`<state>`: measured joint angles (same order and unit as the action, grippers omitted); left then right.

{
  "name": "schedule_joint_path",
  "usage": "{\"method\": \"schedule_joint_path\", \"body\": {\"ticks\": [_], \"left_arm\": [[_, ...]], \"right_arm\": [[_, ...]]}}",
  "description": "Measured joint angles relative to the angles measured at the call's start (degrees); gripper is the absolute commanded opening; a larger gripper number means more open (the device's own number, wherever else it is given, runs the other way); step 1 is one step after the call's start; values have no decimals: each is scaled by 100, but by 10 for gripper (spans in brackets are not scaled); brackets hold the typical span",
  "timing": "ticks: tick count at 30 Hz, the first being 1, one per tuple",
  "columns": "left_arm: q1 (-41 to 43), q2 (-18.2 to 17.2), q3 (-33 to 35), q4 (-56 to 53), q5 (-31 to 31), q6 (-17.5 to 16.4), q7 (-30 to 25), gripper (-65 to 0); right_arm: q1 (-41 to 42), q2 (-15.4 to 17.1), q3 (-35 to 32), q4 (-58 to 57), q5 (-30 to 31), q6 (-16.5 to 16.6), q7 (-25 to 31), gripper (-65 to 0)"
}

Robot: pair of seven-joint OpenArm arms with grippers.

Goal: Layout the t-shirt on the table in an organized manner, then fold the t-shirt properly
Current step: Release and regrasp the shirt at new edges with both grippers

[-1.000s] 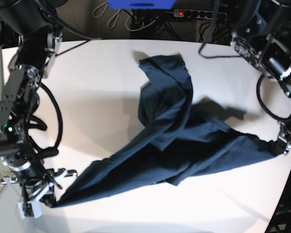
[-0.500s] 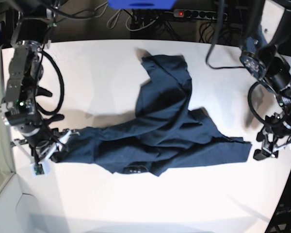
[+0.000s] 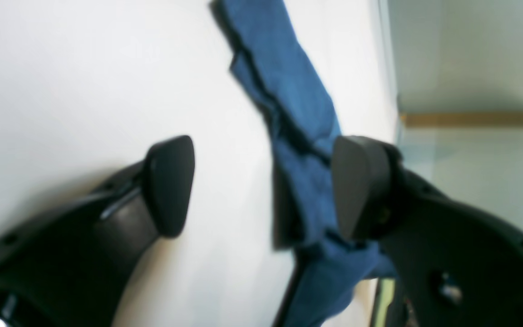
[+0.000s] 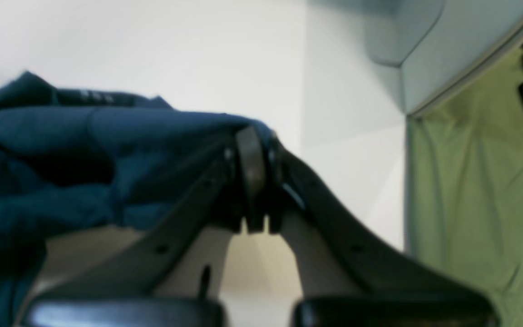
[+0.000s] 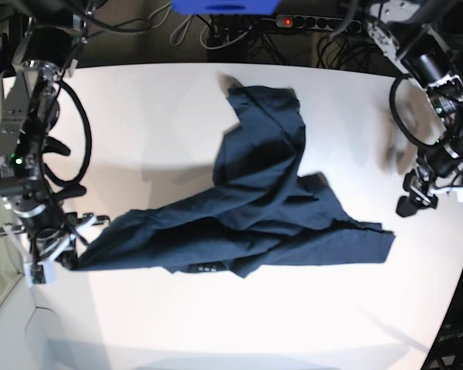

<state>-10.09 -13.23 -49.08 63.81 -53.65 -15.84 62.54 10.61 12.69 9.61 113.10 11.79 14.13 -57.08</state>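
Observation:
The dark navy t-shirt point(image 5: 262, 193) lies crumpled across the middle of the white table point(image 5: 154, 116). One end is bunched toward the back and a long band runs left to right. Small white print point(image 5: 207, 269) shows on its front edge. My right gripper point(image 5: 58, 262) is shut on the shirt's left corner point(image 4: 61, 150) and holds it well above the table; its tips point(image 4: 252, 172) are pinched together. My left gripper point(image 5: 413, 202) is open and empty, clear of the shirt's right end. In the left wrist view point(image 3: 261, 186) a strip of shirt point(image 3: 298, 113) lies beyond its fingers.
The table's left edge is close to my right gripper, with a green surface point(image 4: 470, 204) below it. The curved right edge runs beside my left arm. A power strip and cables point(image 5: 316, 21) lie behind the back edge.
My left gripper let go of the shirt's right corner, opened and moved back, away from the cloth. My right gripper carried the left corner up the table. The shirt went slack.

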Motion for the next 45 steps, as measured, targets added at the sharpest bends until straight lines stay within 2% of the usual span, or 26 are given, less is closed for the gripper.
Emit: {"method": "schedule_joint_path", "body": {"ticks": [4, 7, 11, 15, 19, 24, 27, 29, 32, 37, 40, 45], "left_arm": [[284, 61, 149, 243, -284, -2, 39, -192], [387, 28, 168, 431, -404, -4, 17, -192], [413, 22, 168, 531, -448, -7, 28, -192], [417, 20, 177, 529, -450, -4, 31, -192], [466, -7, 149, 529, -450, -2, 299, -192], [647, -9, 151, 911, -457, -7, 448, -192], [909, -11, 127, 1263, -452, -4, 455, -192], [1047, -9, 129, 1373, -463, -9, 459, -192], [1226, -11, 120, 1467, -461, -9, 455, -192], [1497, -11, -151, 1528, -463, -4, 452, -189], [1526, -7, -146, 1515, -452, -4, 455, -189], [1493, 20, -129, 1537, -470, -7, 435, -189]], "right_arm": [[516, 85, -2, 262, 44, 2, -243, -650], [1080, 271, 39, 240, -44, 293, -551, -650], [1945, 227, -46, 240, 44, 498, -931, -650], [2717, -219, -175, 258, 289, 763, -1268, -650], [3215, -796, -531, 249, 170, 796, -1340, -650], [3440, -1589, -1467, 68, 212, 796, -1281, -650], [3364, -2140, -2286, -79, 203, 796, -1333, -650], [3311, -2190, -2879, -299, 319, 798, -1145, -650], [3176, -2124, -3720, -820, 201, 815, -914, -584], [2555, -2109, -4662, -1355, 240, 817, -772, -385], [2376, -2111, -4677, -1338, 234, 815, -732, -302], [2227, -2024, -4588, -1043, 223, 815, -798, -226]]}}
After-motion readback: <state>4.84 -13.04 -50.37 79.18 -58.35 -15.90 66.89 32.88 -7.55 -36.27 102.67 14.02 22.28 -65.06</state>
